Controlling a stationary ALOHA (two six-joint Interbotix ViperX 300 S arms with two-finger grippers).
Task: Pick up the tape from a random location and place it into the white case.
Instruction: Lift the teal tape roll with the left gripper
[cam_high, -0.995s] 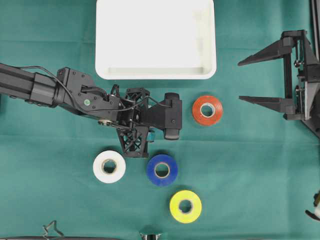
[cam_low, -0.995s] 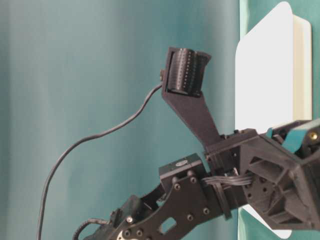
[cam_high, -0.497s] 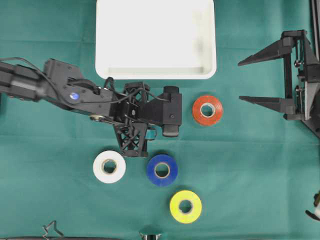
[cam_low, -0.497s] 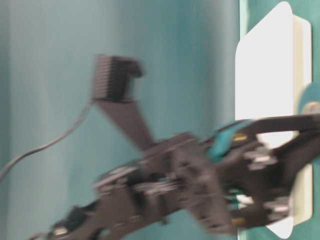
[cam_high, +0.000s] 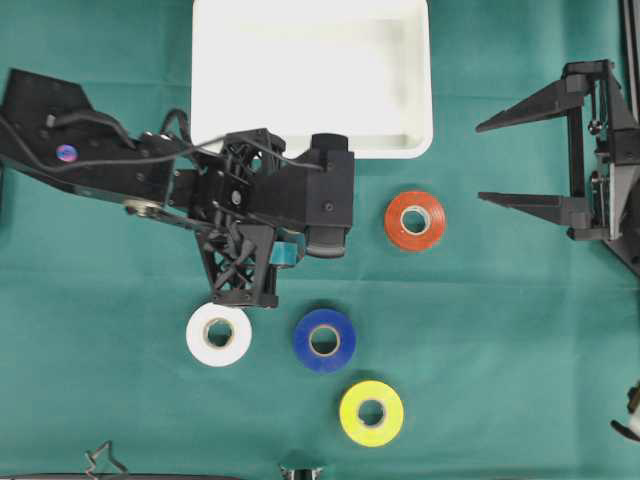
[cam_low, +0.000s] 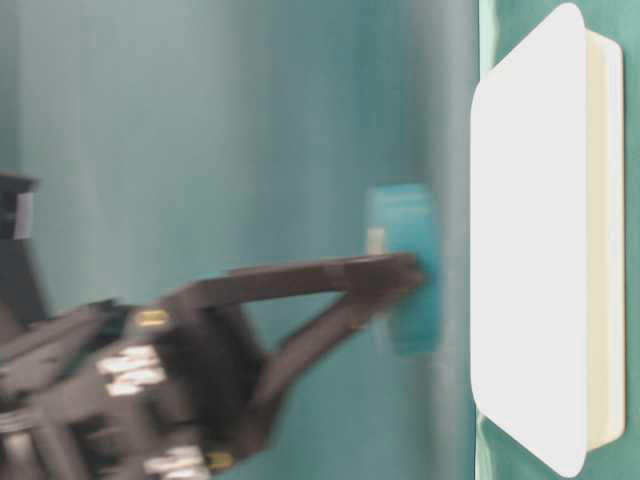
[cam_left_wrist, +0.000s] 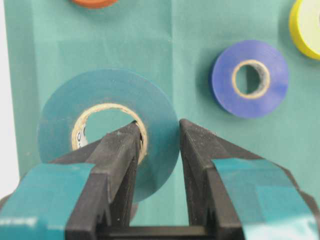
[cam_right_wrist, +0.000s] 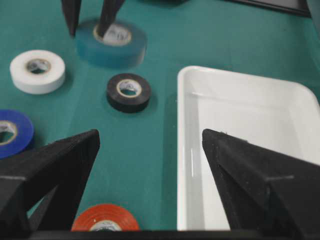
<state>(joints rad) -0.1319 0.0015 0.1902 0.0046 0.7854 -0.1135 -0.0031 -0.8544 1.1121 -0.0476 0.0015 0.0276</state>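
teal tape (cam_left_wrist: 107, 130) pinched in left claw (cam_left_wrist: 157, 142)

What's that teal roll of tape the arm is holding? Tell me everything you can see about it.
The teal tape roll is a glossy ring wound on a tan cardboard core. The left gripper pinches one side of the ring: one finger passes through the core hole, the other presses its outer edge. The roll looks lifted off the green cloth, beside the white case, and carries no visible damage.

Left gripper (cam_left_wrist: 157, 150) clamped the teal tape roll (cam_left_wrist: 107, 132), one finger (cam_left_wrist: 117, 155) through its core. Blue roll (cam_left_wrist: 249, 78) lay farther right on green cloth (cam_left_wrist: 190, 50).
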